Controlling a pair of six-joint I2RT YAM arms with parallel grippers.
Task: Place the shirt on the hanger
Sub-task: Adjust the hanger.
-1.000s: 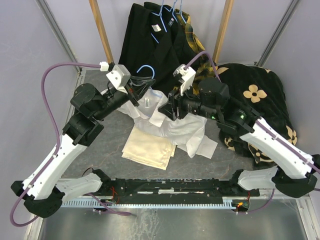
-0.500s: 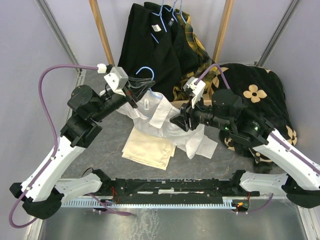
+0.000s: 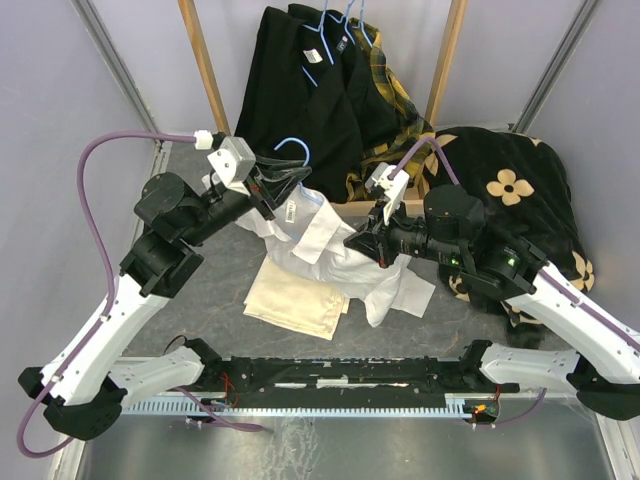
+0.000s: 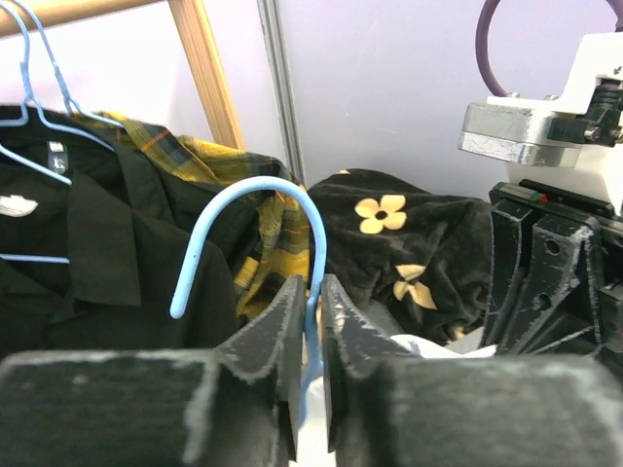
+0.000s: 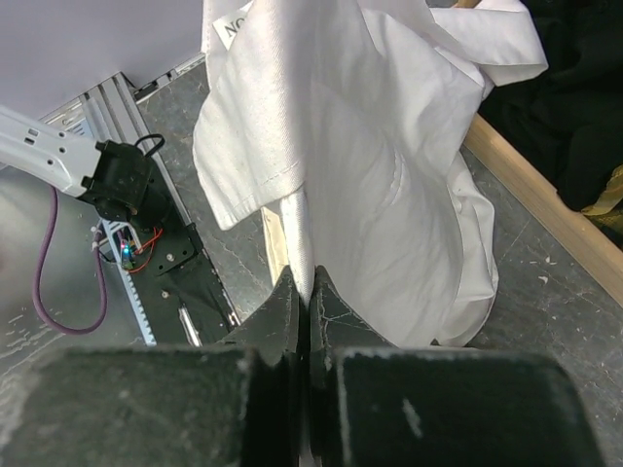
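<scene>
The light-blue wire hanger [image 3: 292,148] is held up at the back left, its hook [image 4: 263,190] arching above my left gripper [image 3: 270,188]. The jaws of that gripper [image 4: 311,292] stand close on either side of the hanger's neck wire. The white shirt [image 3: 340,265] hangs from the hanger, collar uppermost, its lower part trailing to the table. My right gripper [image 3: 360,243] is at the shirt's right side. In the right wrist view the gripper [image 5: 305,282] is shut on a vertical fold of the shirt [image 5: 370,175].
A cream-yellow folded cloth [image 3: 295,295] lies under the shirt's front edge. Black and plaid clothes on blue hangers [image 3: 300,90] hang at the back between two wooden posts [image 3: 203,60]. A black flowered blanket [image 3: 510,190] fills the right side. A wooden bar [image 5: 535,204] runs behind the shirt.
My right gripper has moved right and towards the front and has shut on the shirt's cloth. The left gripper has kept the hanger at about the same height, and the shirt hangs about as high as before.
</scene>
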